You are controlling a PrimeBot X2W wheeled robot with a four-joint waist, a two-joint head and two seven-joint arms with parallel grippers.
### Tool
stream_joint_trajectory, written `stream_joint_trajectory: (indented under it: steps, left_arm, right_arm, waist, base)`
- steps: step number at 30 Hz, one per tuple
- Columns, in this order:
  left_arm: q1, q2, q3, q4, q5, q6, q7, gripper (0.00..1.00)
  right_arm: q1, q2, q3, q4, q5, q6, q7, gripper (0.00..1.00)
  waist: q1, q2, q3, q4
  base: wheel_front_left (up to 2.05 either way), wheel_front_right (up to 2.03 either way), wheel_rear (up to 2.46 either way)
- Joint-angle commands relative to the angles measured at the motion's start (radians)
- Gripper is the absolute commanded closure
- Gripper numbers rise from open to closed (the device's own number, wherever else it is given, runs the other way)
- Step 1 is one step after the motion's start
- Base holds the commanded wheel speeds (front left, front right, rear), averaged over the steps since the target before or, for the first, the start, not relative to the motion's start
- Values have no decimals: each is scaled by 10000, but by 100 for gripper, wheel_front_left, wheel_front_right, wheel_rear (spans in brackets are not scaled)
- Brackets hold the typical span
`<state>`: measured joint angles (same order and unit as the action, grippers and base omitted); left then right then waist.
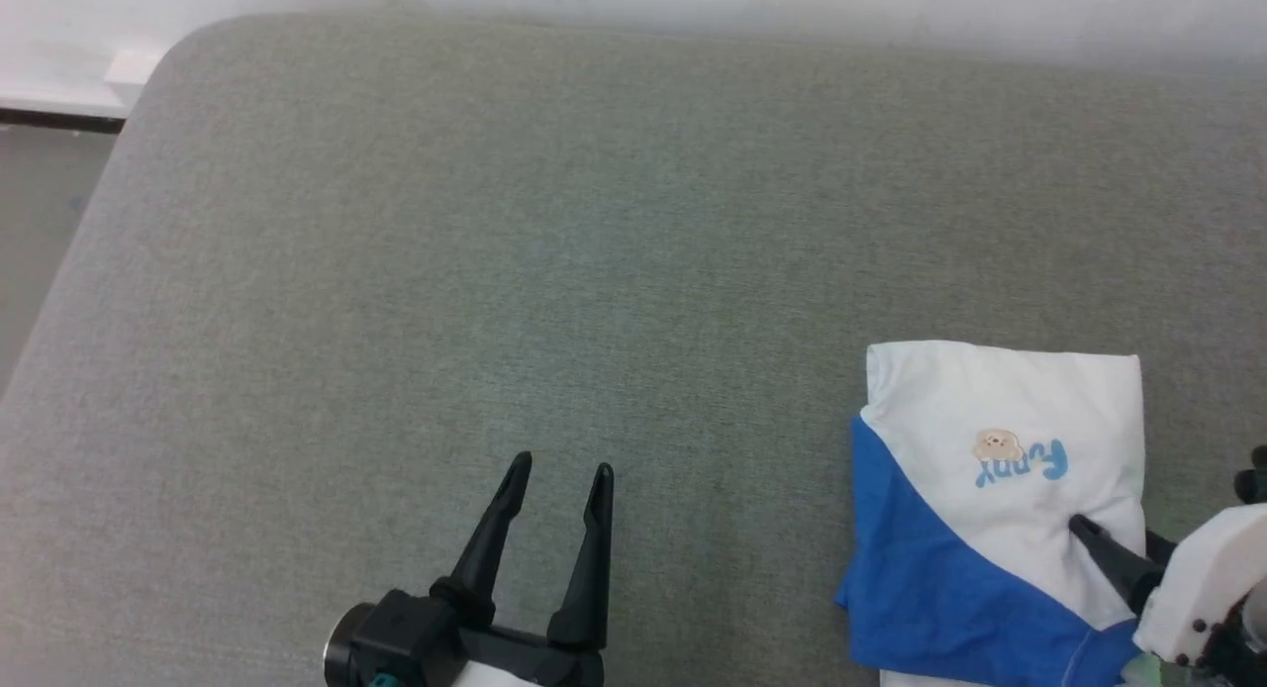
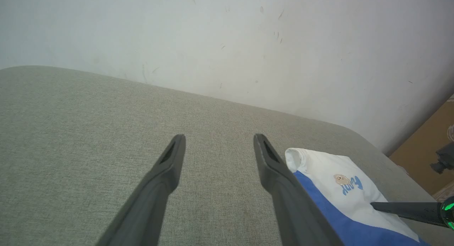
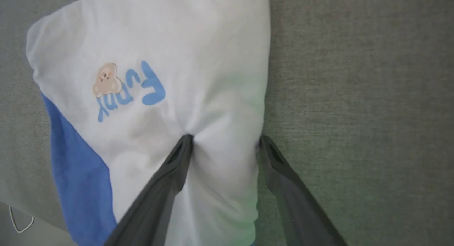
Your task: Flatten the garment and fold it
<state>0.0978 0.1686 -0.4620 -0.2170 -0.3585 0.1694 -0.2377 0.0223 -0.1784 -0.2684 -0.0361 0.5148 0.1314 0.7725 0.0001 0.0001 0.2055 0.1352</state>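
Both spread wide: left gripper (image 1: 562, 466) above cushion (image 1: 495, 222), right gripper (image 3: 225, 138) straddling the garment (image 3: 142, 44) edge, near end cropped.

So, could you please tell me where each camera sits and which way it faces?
Head view: on the robot's head, looking forward and down at the grey surface; left gripper at the bottom edge, right gripper on the folded shirt.
Left wrist view: on the left wrist, looking along its open fingers across the surface to a white wall.
Right wrist view: on the right wrist, looking down; its fingers straddle the shirt's edge.
Shared: all three show the shirt.
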Motion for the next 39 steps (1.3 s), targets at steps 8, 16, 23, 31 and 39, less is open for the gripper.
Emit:
stream_joint_trajectory:
  steps: [8,16,23,31,39]
  left_arm:
    - [-229,27,-153,-54,95,48,64,0]
    - [-261,72,-209,-183,185,147,119,0]
    - [-342,154,-217,-294,215,190,232,0]
    - [-557,198,-253,-258,257,219,402,0]
    - [-816,231,-335,-134,253,144,566,0]
  right_arm:
    - [-546,204,285,1328,-213,-7,-181,100]
    - [-629,-53,502,1171,-83,-7,-505,100]
    - [-793,-537,953,733,105,-7,-564,100]
    - [-1366,-1422,1566,655,166,-7,-727,100]
    - [-1876,-2118,1986,948,150,-7,-966,100]
  waist:
    - [-1,-1,32,259]
    - [-1,-1,-72,8]
    - [-1,-1,-71,-637]
    - [-1,-1,-35,-1682]
    - [-1,-1,-83,-2561]
  base:
    - [0,0,0]
    - [0,0,0]
    - [0,0,0]
    - [0,0,0]
    - [0,0,0]
